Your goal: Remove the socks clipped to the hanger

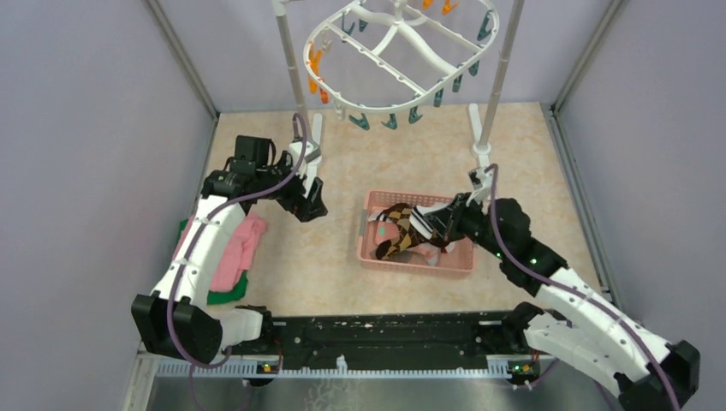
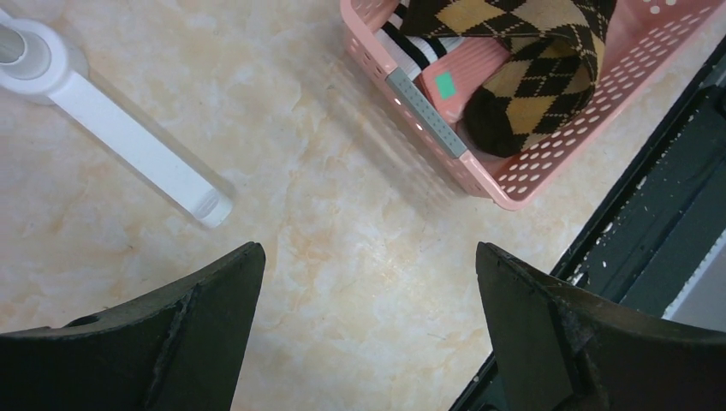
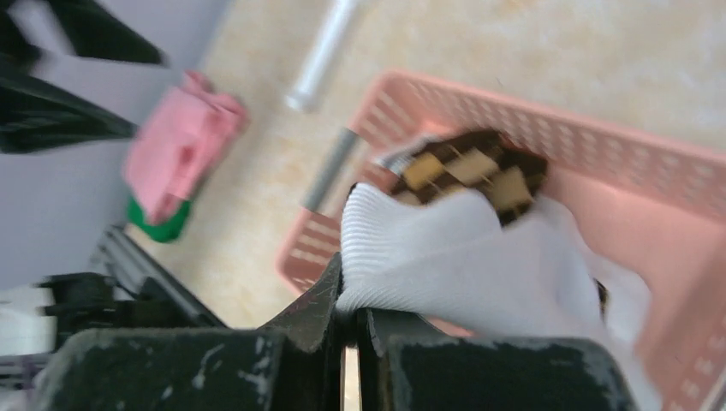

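Observation:
The white oval hanger point(image 1: 402, 51) hangs at the back with orange and teal clips; no socks show on it. My right gripper point(image 1: 441, 218) is shut on a white sock point(image 3: 462, 257) over the pink basket point(image 1: 368, 254). A brown-tan argyle sock point(image 1: 395, 229) lies in the basket just beyond it, also in the right wrist view point(image 3: 471, 167). My left gripper point(image 1: 310, 205) is open and empty above bare floor left of the basket. The left wrist view shows the basket point(image 2: 514, 193) holding the argyle sock point(image 2: 531, 68), a pink sock point(image 2: 467, 73) and a black-striped white sock point(image 2: 411, 38).
Folded pink and green cloths point(image 1: 235, 253) lie at the left wall. The hanger's white stand poles point(image 1: 291, 68) point(image 1: 501, 77) rise at the back, and one foot point(image 2: 128, 137) lies near my left gripper. A black rail point(image 1: 385, 338) runs along the near edge.

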Controlling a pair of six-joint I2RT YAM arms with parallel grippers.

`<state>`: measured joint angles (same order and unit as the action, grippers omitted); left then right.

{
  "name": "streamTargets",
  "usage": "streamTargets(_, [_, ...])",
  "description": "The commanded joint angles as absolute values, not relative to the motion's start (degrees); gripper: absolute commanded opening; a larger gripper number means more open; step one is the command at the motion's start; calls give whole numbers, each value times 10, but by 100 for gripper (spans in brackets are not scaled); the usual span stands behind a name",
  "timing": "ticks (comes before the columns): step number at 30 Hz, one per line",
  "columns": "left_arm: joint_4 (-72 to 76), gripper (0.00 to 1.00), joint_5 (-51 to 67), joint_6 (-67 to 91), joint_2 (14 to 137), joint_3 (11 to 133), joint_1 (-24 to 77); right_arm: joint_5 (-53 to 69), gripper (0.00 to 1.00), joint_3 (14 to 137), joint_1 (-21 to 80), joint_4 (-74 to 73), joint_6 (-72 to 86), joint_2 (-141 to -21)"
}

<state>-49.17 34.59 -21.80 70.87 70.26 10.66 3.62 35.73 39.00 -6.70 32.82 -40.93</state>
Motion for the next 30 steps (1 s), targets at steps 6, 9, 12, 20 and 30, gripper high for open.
streamTargets(6, [-371, 99, 329, -155, 682, 652, 104, 66, 11, 265, 338, -17, 307, -543])
streamTargets(9, [-335, 99, 288, -127, 672, 631, 104, 56, 36, 273, 336, -49, 305, -538])
streamTargets(12, [-316, 99, 256, -120, 667, 614, 104, 8, 97, 314, 336, -127, 297, -486])
streamTargets(20, [-272, 99, 214, -95, 689, 586, 102, -164, 99, 423, 335, -324, 276, -393])
streamTargets(30, [68, 99, 79, -69, 755, 431, 101, -417, 99, 310, 233, -43, 272, -451])
